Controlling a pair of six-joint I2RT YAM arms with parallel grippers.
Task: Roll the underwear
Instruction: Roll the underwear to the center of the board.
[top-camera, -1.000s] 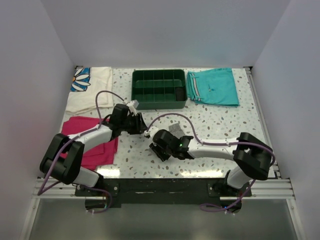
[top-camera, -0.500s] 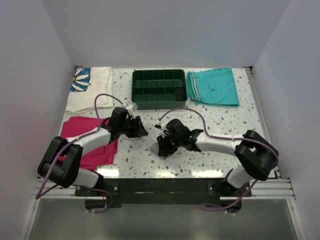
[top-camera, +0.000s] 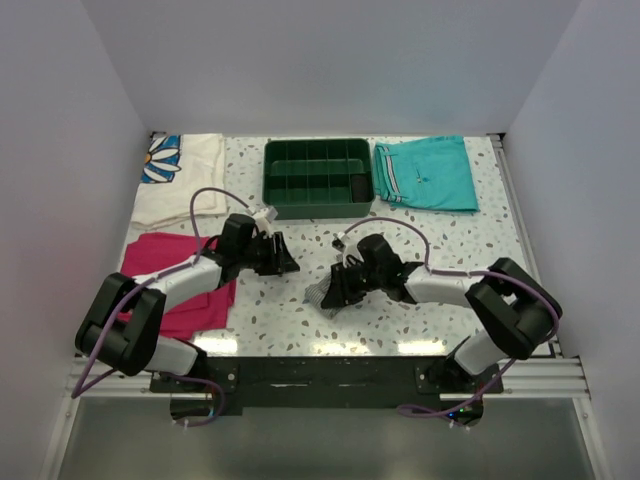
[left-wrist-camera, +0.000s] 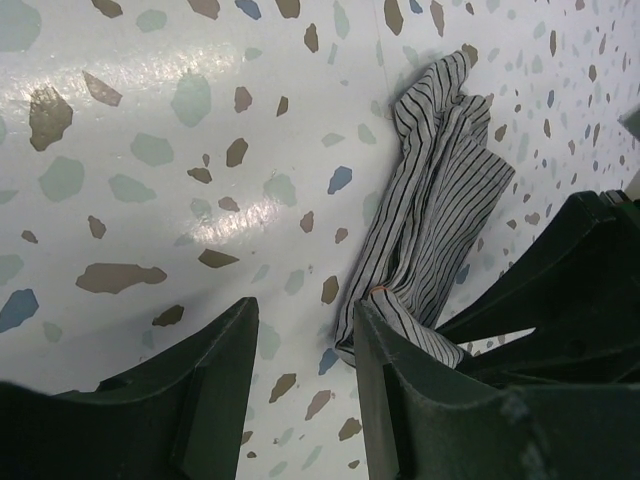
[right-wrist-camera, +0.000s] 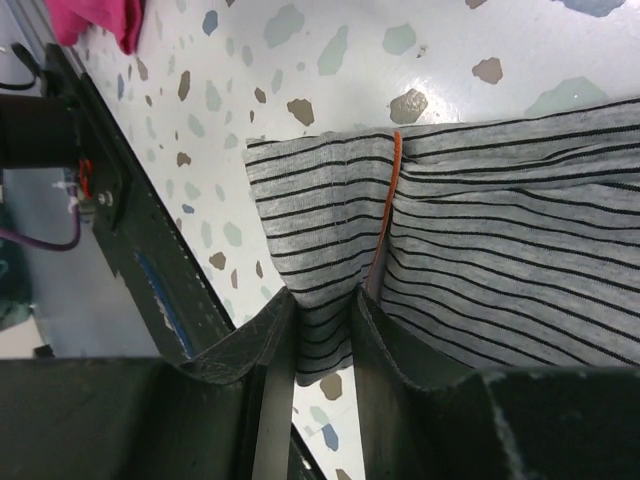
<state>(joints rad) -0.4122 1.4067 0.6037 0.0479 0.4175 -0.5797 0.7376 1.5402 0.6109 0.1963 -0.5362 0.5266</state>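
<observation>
Top external: underwear (top-camera: 317, 294) lies on table (top-camera: 440, 235), well apart from green tray (top-camera: 318, 208).

You are looking into a lab test cell, not a home. Plain white walls (top-camera: 330, 70) box in a speckled tabletop (top-camera: 450, 245). Two robot arms (top-camera: 185, 275) are bolted to a metal rail (top-camera: 540, 378) at its near edge, purple cables (top-camera: 210, 190) loop off them, and cameras ride on the wrists.

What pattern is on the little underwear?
The underwear has fine grey-and-black stripes with orange-red trim, clearest in the right wrist view.
</observation>
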